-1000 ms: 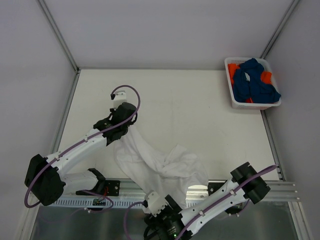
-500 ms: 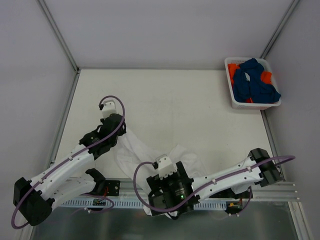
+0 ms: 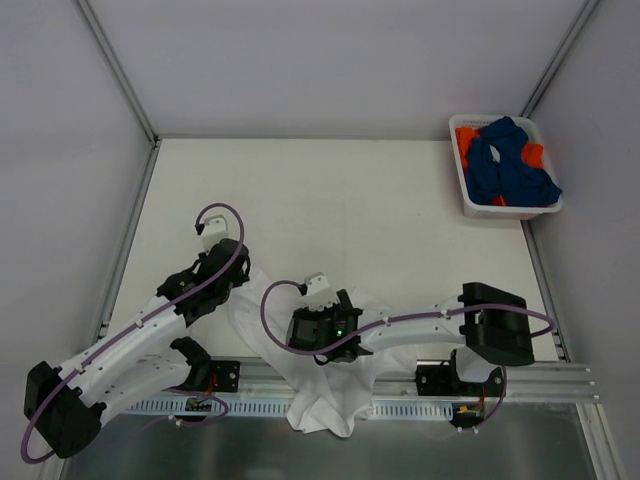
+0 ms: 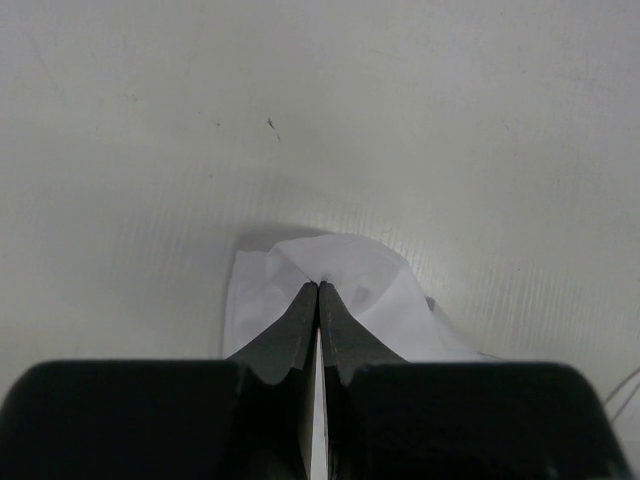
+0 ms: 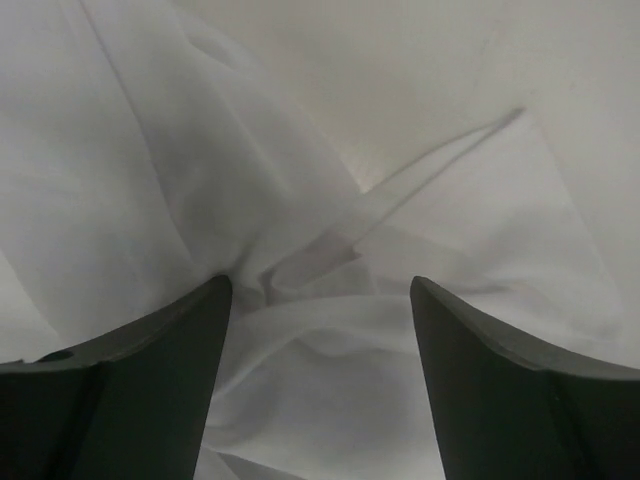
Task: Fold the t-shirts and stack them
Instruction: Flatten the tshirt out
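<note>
My left gripper (image 4: 318, 292) pinches the left edge of the crumpled plain white cloth t-shirt (image 3: 322, 408), anchoring it. My right gripper (image 5: 320, 290) hangs wide open over its middle, likely seeking an edge.

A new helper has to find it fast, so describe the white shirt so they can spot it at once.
Go to the table's near edge, about midway along. The white shirt lies crumpled there, spilling over that edge, one corner pinched in the left gripper. It is the only shirt outside the basket, which holds blue cloth and orange cloth.
</note>
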`<move>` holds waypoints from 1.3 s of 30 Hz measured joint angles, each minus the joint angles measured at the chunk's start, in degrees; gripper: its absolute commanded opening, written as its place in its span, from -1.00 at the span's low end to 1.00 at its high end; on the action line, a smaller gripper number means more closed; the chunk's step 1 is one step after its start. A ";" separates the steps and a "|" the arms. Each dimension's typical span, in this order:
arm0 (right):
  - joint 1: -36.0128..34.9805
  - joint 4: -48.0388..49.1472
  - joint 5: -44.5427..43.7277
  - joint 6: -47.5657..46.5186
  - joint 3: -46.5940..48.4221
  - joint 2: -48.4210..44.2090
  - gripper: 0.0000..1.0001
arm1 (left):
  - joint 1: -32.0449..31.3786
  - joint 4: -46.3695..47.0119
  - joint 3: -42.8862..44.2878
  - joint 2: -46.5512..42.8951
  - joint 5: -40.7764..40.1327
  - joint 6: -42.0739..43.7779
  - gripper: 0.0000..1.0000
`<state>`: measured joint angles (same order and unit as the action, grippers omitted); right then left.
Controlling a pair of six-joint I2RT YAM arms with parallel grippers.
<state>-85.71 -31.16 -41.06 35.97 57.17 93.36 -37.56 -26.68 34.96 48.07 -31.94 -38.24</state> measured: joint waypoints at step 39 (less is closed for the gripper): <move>27.85 11.69 9.60 -11.47 -4.70 -1.60 0.71 | 0.00 -2.86 5.38 8.79 -4.70 -1.68 -1.00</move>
<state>-57.87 -19.46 -31.46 24.49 52.47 91.77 -37.56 -29.54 40.34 56.86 -36.64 -39.92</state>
